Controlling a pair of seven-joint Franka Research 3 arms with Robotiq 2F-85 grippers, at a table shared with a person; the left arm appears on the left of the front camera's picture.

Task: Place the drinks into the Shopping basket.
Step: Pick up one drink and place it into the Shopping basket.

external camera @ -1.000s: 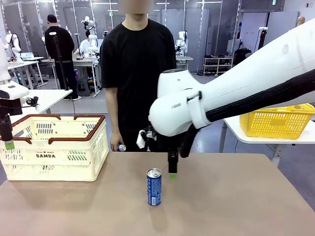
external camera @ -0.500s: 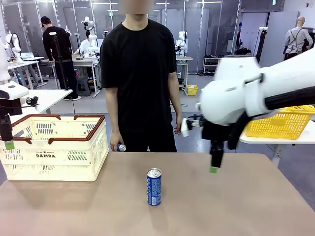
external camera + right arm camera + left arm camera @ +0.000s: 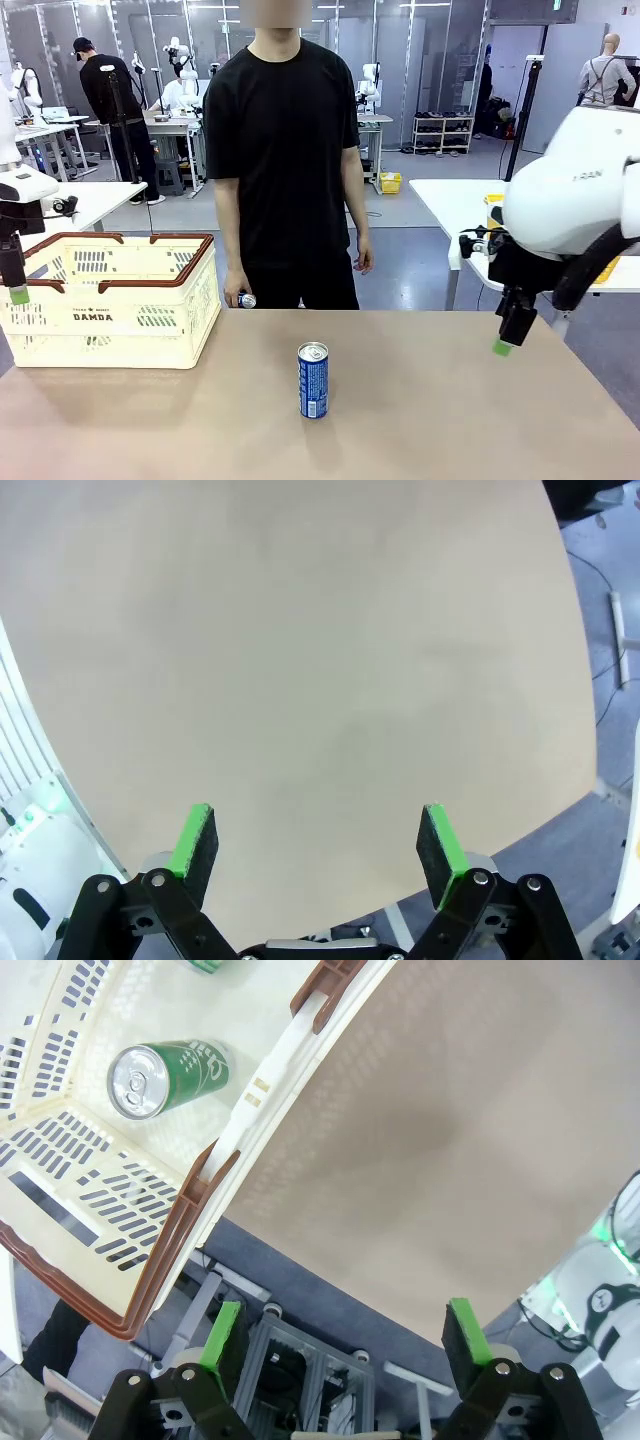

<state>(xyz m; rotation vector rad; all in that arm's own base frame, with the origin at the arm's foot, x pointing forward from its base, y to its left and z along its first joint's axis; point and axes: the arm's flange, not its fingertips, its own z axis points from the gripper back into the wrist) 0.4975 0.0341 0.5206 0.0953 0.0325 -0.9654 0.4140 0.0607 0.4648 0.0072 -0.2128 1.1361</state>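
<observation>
Blue can: we see the blue can (image 3: 313,380) upright on the table (image 3: 430,420), near the middle and to the right of the basket, well apart from it. It stands on the same spot as a second ago.
Shopping basket: the Shopping basket (image 3: 150,283) sits at the far left of the table and has not moved.
Green can: in the left wrist view we find a green can (image 3: 160,1075) standing upright inside the Shopping basket (image 3: 255,1110), with part of a second green one at the top edge.
Right gripper: a second ago it hung just behind the blue can at the middle. We now see the right gripper (image 3: 503,345) over the right edge of the table, far from the can. Its fingers are spread wide with nothing between them, and the right gripper (image 3: 318,840) looks down on bare table.
Left gripper: the left gripper (image 3: 345,1330) hovers at the near left corner of the basket, where it was before, with its fingers spread and empty.
Person: a person's hand (image 3: 236,290) at the far edge holds a small can (image 3: 246,300), as before.
</observation>
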